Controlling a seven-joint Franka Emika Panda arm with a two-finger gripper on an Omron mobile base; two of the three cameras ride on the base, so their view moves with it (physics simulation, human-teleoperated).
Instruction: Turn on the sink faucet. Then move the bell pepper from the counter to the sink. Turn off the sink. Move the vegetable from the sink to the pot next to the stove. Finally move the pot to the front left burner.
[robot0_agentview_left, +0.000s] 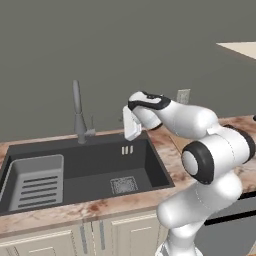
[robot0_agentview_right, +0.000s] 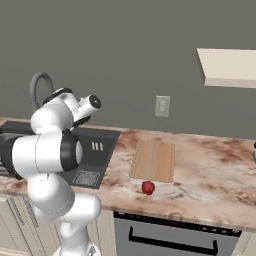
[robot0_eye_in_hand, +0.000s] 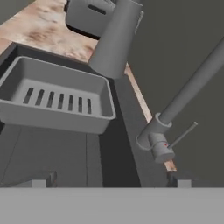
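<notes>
Hovering above the sink (robot0_agentview_left: 150, 165), your gripper (robot0_eye_in_hand: 111, 181), fingers spread and empty, faces the sink faucet (robot0_agentview_left: 78, 112) base lever from its right.

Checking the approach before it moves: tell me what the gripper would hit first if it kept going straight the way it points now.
Probably the base of the sink faucet, near its thin lever. The open gripper looks along the back rim of the sink; depth is unclear, so it could meet that rim first.
</notes>
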